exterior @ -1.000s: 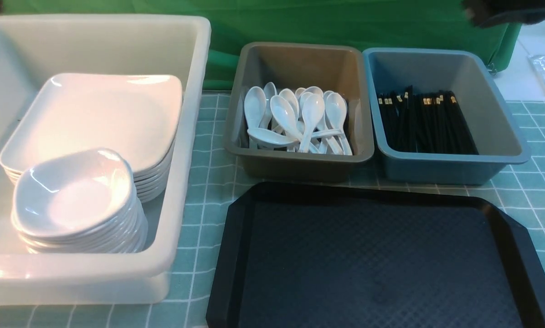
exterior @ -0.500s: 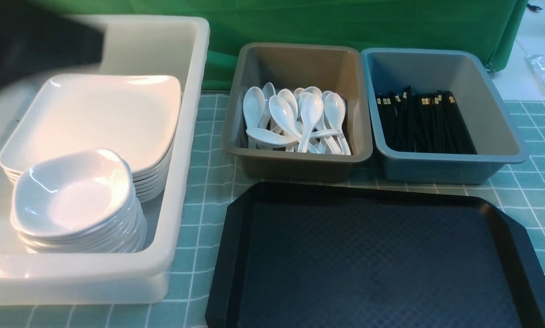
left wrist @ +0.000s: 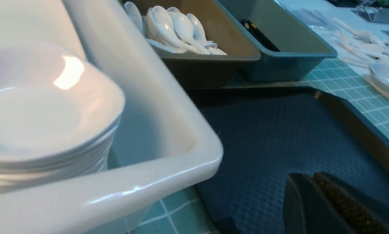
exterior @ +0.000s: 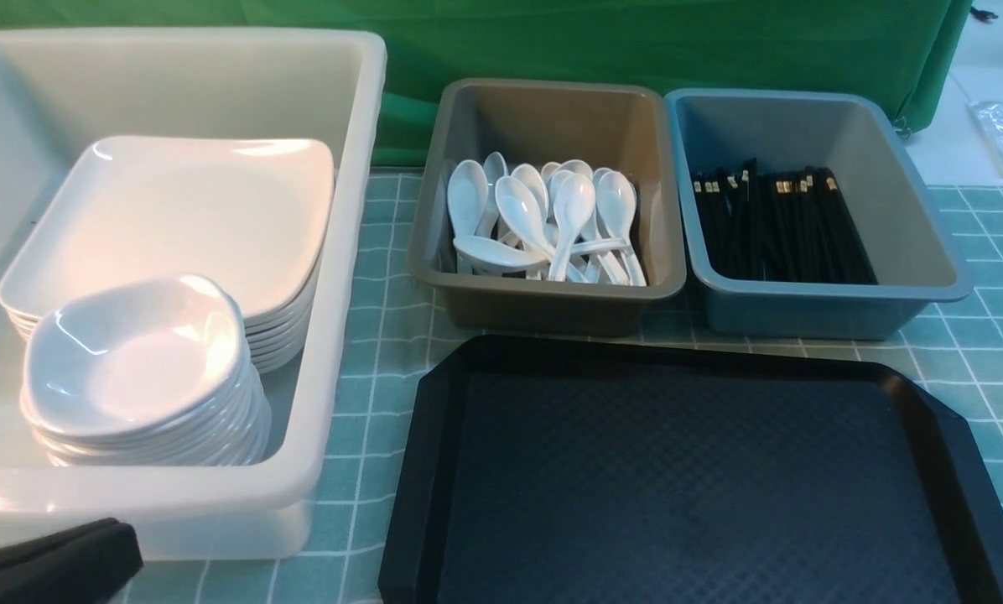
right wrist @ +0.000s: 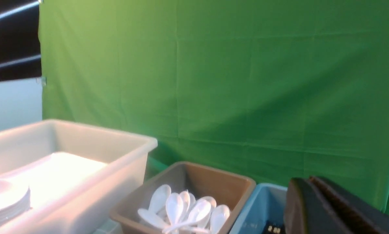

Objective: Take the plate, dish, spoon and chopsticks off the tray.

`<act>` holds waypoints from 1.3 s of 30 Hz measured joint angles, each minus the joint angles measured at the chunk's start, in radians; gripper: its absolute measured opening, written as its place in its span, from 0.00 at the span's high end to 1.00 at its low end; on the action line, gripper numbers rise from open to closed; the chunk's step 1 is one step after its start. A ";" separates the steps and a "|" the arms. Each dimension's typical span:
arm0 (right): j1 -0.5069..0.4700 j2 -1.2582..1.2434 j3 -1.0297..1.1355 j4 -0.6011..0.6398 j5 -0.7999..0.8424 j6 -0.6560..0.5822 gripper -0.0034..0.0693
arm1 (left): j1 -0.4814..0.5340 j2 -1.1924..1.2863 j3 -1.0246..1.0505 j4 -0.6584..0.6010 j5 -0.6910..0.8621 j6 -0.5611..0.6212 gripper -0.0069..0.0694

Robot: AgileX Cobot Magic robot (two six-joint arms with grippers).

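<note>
The black tray (exterior: 686,478) fills the lower right of the front view. Left gripper (left wrist: 315,198) and right gripper (right wrist: 311,201) are both closed, holding nothing.

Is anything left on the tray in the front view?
No, the tray shows only its bare black textured surface, with no dishes or cutlery on it.
</note>
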 joint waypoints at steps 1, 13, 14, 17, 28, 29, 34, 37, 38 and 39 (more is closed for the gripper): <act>0.000 -0.002 0.001 0.000 -0.005 0.000 0.90 | 0.000 -0.014 0.040 0.000 -0.049 -0.001 0.90; 0.000 -0.003 0.001 0.000 -0.001 0.000 0.86 | 0.000 -0.023 0.094 0.000 -0.137 -0.001 0.89; 0.000 -0.003 0.001 0.000 -0.001 0.001 0.85 | 0.000 -0.023 0.094 0.000 -0.137 -0.001 0.89; 0.000 -0.003 0.001 0.000 -0.001 0.001 0.85 | 0.000 -0.023 0.094 0.000 -0.137 -0.001 0.89; 0.000 -0.003 0.001 0.000 -0.001 0.001 0.82 | 0.000 -0.023 0.094 0.004 -0.138 0.001 0.89; 0.000 -0.003 0.001 0.000 -0.001 0.001 0.81 | 0.000 -0.023 0.094 0.014 -0.138 0.002 0.89; 0.000 -0.003 0.002 0.000 -0.001 0.001 0.79 | 0.029 -0.038 0.120 0.064 -0.176 0.022 0.89; 0.000 -0.003 0.002 0.000 -0.001 0.001 0.78 | 0.133 -0.075 0.195 0.071 -0.289 0.061 0.89; 0.000 -0.003 0.002 0.000 -0.001 0.001 0.78 | 0.166 -0.084 0.213 0.071 -0.327 0.063 0.89; 0.000 -0.003 0.002 0.000 -0.001 0.001 0.78 | 0.201 -0.100 0.246 0.071 -0.365 0.064 0.89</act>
